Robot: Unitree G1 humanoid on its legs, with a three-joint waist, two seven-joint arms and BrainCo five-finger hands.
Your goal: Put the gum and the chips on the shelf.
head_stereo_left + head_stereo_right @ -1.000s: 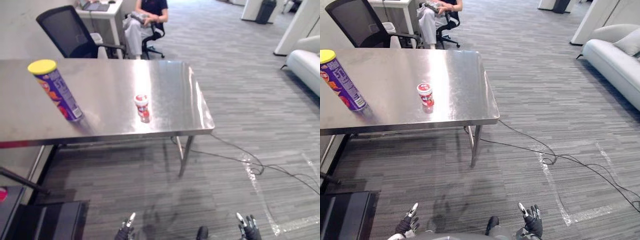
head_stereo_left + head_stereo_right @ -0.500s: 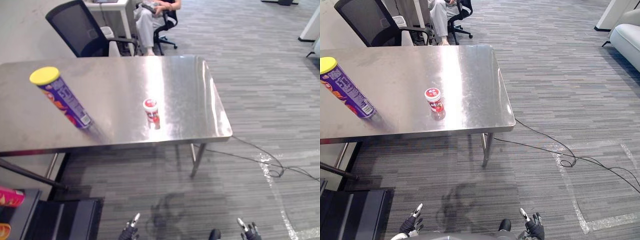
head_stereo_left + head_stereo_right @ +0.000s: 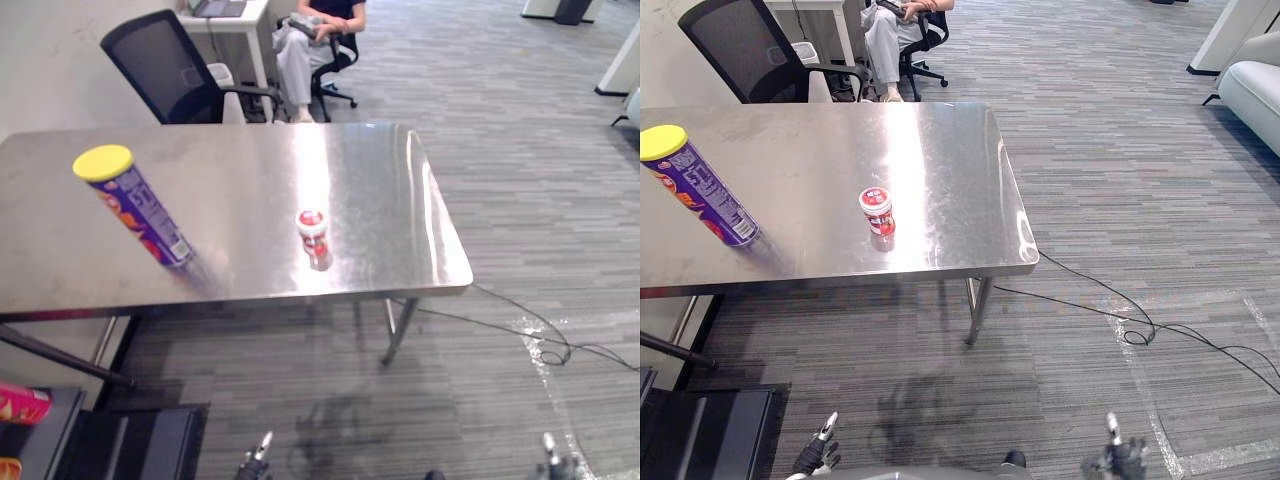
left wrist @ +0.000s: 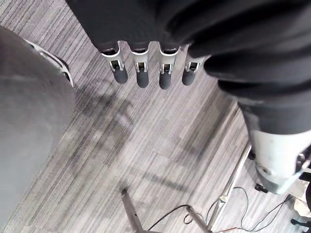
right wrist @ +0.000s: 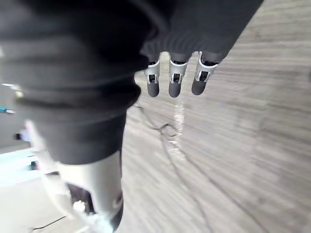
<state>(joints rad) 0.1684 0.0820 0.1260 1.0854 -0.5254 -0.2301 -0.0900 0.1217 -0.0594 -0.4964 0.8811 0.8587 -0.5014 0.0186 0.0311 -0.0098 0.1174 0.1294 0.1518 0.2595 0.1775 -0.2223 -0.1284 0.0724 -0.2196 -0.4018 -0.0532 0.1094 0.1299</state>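
Note:
A purple chips can (image 3: 135, 205) with a yellow lid stands on the steel table (image 3: 230, 150) toward its left side. A small red and white gum tub (image 3: 314, 237) stands near the table's front edge, right of the can. Both hands hang low over the carpet, well short of the table. My left hand (image 3: 255, 462) is at the lower middle and my right hand (image 3: 553, 463) at the lower right. In the wrist views the left hand's fingers (image 4: 141, 73) and the right hand's fingers (image 5: 175, 80) are straight and hold nothing.
A dark shelf unit (image 3: 110, 440) with a red packet (image 3: 20, 403) sits at the lower left beside the table. Behind the table are a black office chair (image 3: 165, 70) and a seated person (image 3: 315, 30). A white sofa (image 3: 1255, 85) stands at the far right.
The camera has shifted a little, so the whole scene sits differently. My right hand has swung outward to the right. The can and the gum tub stand as before.

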